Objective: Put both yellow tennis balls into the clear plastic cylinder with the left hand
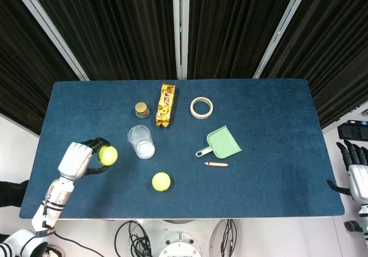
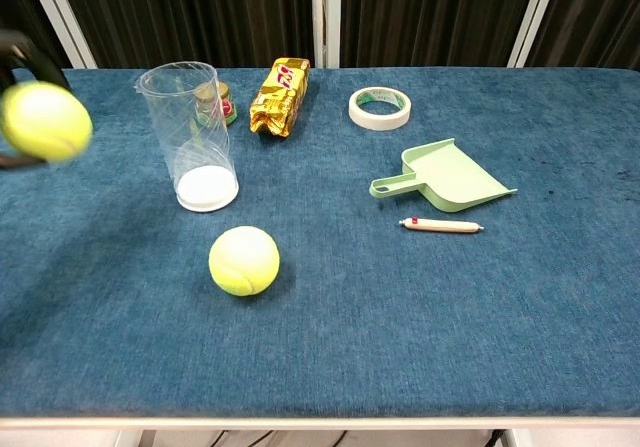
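Left hand (image 1: 77, 158): holds one fuzzy yellow ball (image 2: 45, 120) up, left of the tall clear tube (image 2: 192, 133).
Other ball (image 2: 243, 260): on the blue table (image 2: 400, 297), in front of the tube.
Right hand (image 1: 355, 171): at the picture edge, maybe open, cannot tell.

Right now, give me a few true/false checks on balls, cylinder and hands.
1. The left hand holds a tennis ball off the table. True.
2. The clear cylinder lies on its side. False: it stands upright.
3. A ball is already inside the cylinder. False: it holds none; the second ball sits on the table in front of it.
4. The right hand is off the table's edge, holding nothing. True.
5. The green dustpan covers the pen. False: the pen lies apart, nearer the camera.
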You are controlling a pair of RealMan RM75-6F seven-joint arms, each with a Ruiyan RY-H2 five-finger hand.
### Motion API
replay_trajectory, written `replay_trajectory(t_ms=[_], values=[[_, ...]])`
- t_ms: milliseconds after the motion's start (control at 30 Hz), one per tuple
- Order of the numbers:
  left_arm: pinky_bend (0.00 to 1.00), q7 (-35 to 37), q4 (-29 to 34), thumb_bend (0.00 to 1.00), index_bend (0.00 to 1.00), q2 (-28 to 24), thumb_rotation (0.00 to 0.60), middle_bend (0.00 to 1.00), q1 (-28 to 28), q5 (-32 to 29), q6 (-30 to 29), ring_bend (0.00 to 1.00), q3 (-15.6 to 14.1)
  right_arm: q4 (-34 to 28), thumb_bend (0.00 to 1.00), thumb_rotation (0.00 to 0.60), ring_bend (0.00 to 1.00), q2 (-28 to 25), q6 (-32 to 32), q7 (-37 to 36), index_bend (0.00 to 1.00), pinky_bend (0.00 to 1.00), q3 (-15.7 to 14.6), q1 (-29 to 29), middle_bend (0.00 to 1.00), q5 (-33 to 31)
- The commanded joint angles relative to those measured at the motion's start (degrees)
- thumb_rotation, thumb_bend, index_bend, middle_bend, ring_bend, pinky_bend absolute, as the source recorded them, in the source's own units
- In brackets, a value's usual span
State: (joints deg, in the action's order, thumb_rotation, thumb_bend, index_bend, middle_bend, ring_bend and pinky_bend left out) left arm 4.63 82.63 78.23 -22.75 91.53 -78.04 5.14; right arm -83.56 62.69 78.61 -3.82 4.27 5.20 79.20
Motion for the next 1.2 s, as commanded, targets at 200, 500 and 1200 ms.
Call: replay_trajectory(t_ms=[200, 500, 1200], values=[[0.76, -3.2, 9.4, 0.21, 0.61, -5.9, 0.600, 0.57, -3.6, -5.4, 4.0, 0.53, 5.7, -2.1, 0.08, 0.600, 0.00, -1.1, 1.7, 0.5, 0.00, 0.00, 1.0, -0.1, 0.00, 0.4], [0.76, -6.9, 9.6, 0.21, 0.61, -2.3, 0.600, 0.57, -10.4, -9.8, 12.0, 0.53, 8.3, -3.0, 0.08, 0.600, 0.00, -1.1, 0.8, 1.6, 0.00, 0.00, 0.9, 0.3, 0.00, 0.3], [0.65, -8.9, 7.3, 0.19, 0.25, 2.2, 0.600, 0.37, -15.8, -12.5, 16.2, 0.38, 8.0, -1.6, 0.08, 0.600, 0.00, -0.5, -0.3, 0.7, 0.00, 0.00, 0.8, 0.5, 0.00, 0.0]])
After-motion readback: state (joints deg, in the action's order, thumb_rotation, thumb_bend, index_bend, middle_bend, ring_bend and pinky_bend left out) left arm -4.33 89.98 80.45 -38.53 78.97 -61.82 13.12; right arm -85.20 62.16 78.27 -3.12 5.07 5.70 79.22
